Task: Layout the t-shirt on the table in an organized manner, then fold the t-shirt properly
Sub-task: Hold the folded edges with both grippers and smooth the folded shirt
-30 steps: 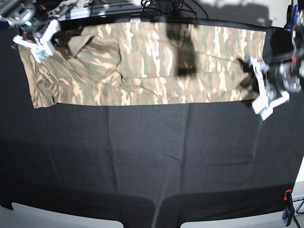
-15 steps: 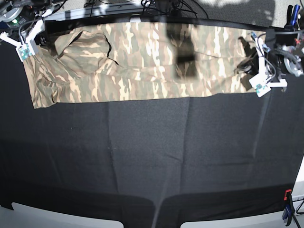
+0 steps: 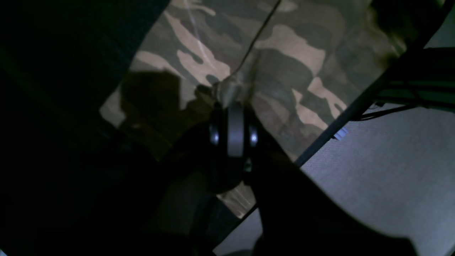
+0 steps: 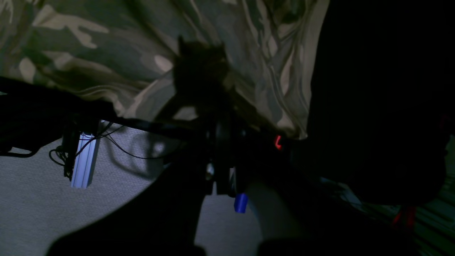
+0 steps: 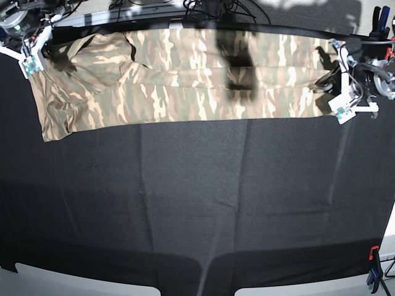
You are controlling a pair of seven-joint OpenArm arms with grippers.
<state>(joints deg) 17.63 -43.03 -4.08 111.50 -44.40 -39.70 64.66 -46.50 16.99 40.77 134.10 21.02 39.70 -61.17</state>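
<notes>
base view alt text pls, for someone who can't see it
A camouflage t-shirt lies stretched in a long band across the far side of a black-clothed table. The right gripper is at its left end and the left gripper at its right end.

The camo t-shirt [image 5: 185,77] lies stretched as a long band along far edge of the black table [image 5: 197,203], w/ wrinkles at left end.

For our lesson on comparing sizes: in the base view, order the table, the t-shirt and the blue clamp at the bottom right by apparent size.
1. table
2. t-shirt
3. blue clamp, smallest though nearest the camera
</notes>
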